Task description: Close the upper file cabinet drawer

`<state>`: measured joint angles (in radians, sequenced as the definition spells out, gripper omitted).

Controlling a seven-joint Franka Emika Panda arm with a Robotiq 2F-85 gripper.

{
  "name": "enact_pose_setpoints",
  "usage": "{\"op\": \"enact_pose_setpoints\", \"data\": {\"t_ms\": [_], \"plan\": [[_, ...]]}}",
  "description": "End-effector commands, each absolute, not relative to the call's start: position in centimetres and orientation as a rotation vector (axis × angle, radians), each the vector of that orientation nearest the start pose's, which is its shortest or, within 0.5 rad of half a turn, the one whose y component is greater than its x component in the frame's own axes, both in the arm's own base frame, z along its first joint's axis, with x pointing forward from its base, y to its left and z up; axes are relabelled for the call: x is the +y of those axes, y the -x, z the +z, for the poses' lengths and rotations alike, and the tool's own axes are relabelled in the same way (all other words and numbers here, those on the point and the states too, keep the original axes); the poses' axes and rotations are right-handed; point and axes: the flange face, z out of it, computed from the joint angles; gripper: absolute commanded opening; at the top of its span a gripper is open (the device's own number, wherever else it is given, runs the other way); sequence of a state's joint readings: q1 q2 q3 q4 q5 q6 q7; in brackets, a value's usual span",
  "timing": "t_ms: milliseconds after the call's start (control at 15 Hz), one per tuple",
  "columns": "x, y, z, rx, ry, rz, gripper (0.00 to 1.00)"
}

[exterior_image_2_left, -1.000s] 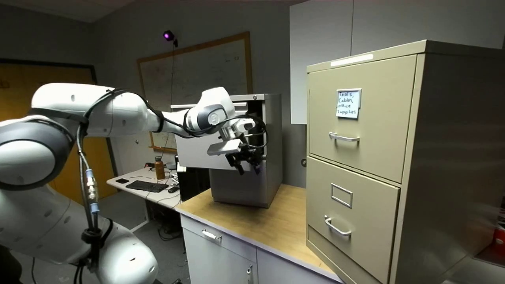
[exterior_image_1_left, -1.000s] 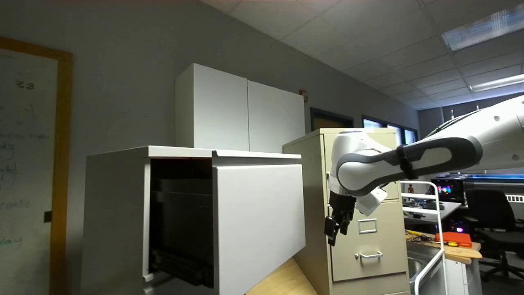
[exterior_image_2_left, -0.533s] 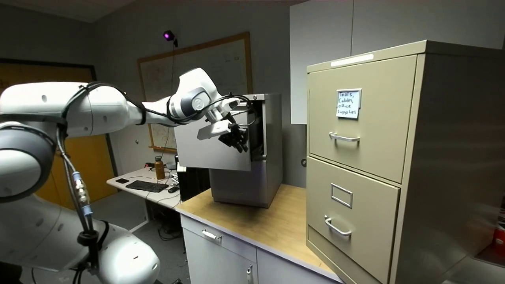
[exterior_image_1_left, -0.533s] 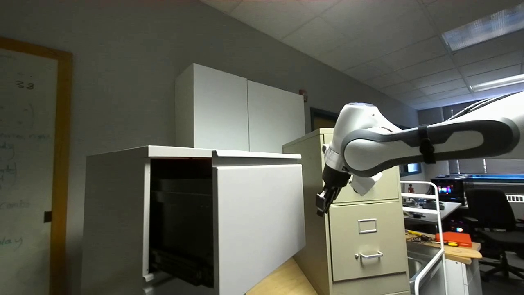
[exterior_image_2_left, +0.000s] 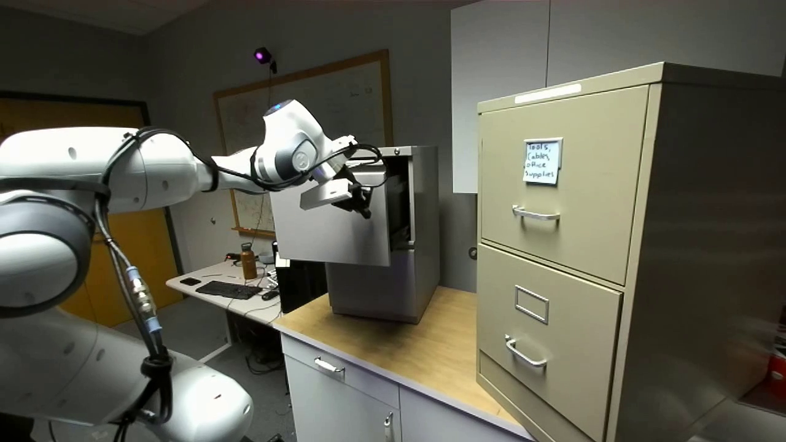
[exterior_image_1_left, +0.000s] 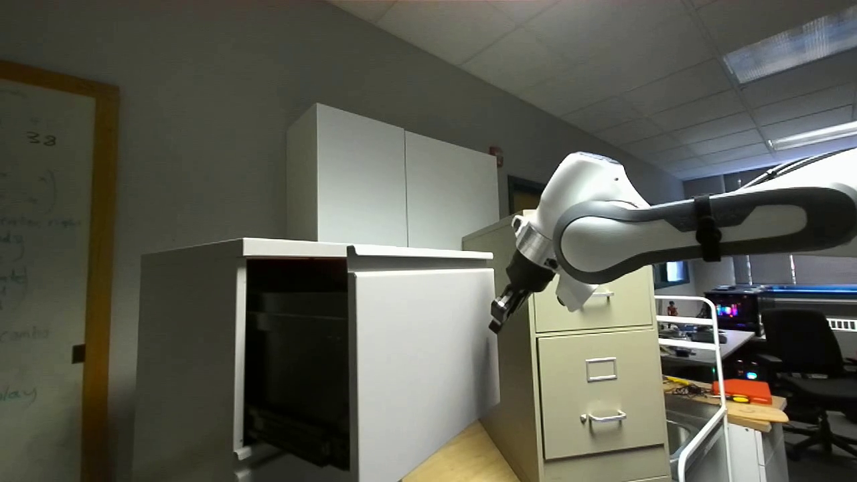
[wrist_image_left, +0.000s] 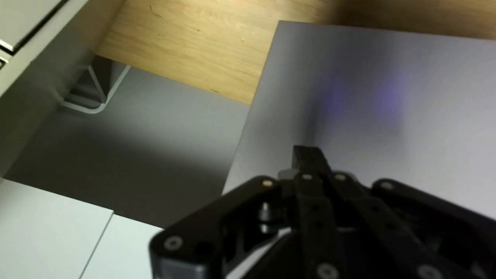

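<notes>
The upper file cabinet drawer [exterior_image_1_left: 422, 355] is pulled well out of the light grey file cabinet [exterior_image_1_left: 187, 348]. Its dark inside shows through the gap at the side. In both exterior views my gripper [exterior_image_2_left: 365, 212] is just in front of the flat drawer front, nearer its right part in an exterior view. The fingers are together with nothing between them. Seen from the wrist, the fingertips [wrist_image_left: 310, 155] point at the plain drawer front, which carries a soft shadow and a bluish glow. Whether they touch it I cannot tell.
A tall beige cabinet [exterior_image_1_left: 602, 388] with handles stands close beside the drawer. A white two-door cupboard [exterior_image_1_left: 402, 181] hangs on the wall behind. Wooden counter [exterior_image_2_left: 393, 334] lies under the file cabinet; a desk [exterior_image_2_left: 209, 276] with a keyboard and bottle is farther back.
The fingers have gone from open to shut. My gripper has risen and moved closer to the drawer front. The drawer stands where it was.
</notes>
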<state>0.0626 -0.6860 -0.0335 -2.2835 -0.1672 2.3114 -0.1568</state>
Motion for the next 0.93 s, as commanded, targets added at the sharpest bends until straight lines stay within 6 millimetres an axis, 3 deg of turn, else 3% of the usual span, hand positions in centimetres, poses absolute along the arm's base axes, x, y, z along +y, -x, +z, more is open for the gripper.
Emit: {"op": "enact_pose_setpoints", "data": {"t_ms": [0,333,867], "plan": [[1.8,-39.6,69.3,-0.480,3.020,-1.187,0.00],[3.1,-41.4,70.0,-0.553,2.975,-1.195,0.00],[5.3,-48.3,70.7,-0.668,2.930,-1.125,0.00]]}}
